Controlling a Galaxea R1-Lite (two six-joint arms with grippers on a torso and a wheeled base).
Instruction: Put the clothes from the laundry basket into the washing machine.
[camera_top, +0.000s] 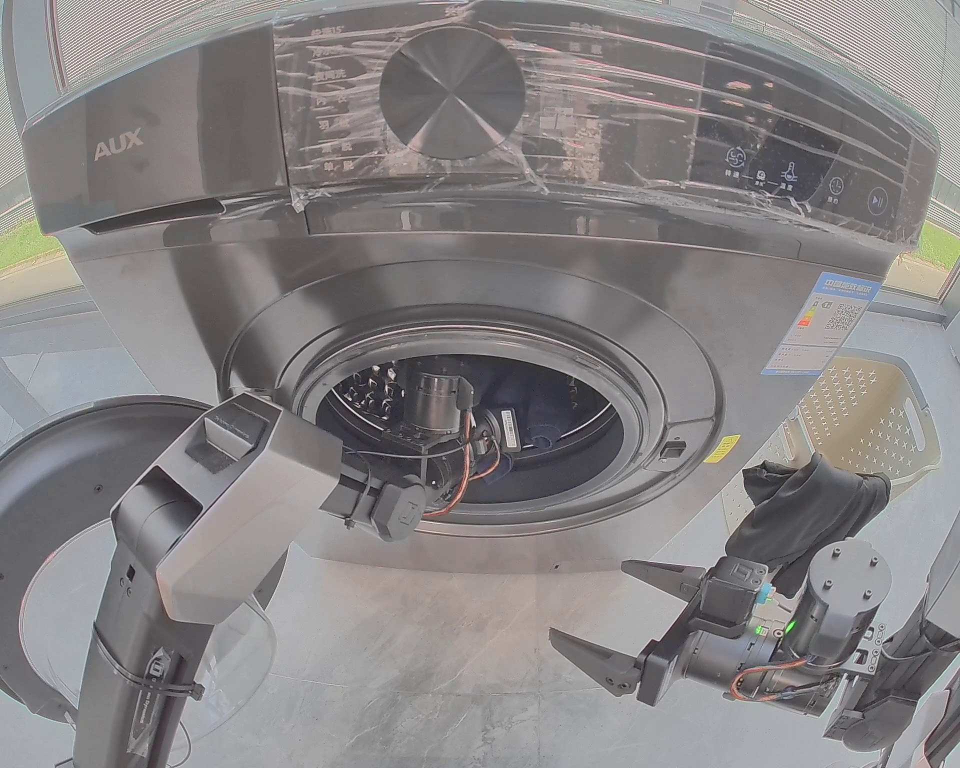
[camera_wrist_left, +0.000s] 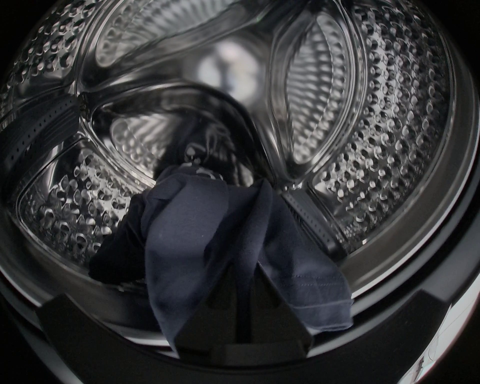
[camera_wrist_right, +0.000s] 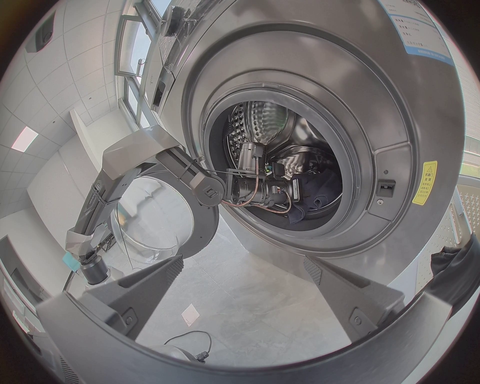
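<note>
The washing machine (camera_top: 480, 260) stands with its round door (camera_top: 50, 470) swung open to the left. My left arm reaches through the opening into the steel drum (camera_wrist_left: 380, 130). There my left gripper (camera_wrist_left: 245, 300) is shut on a navy garment (camera_wrist_left: 200, 225), which hangs over its fingers and rests on the drum's lower wall. My right gripper (camera_top: 590, 600) hovers open and empty above the floor, in front of the machine's lower right. A black garment (camera_top: 800, 510) is draped over the rim of the cream laundry basket (camera_top: 880, 410) just behind it.
The grey tiled floor (camera_top: 430, 650) lies in front of the machine. The open door (camera_wrist_right: 155, 215) takes up the space at the left. The basket (camera_wrist_right: 470, 210) sits close against the machine's right front corner.
</note>
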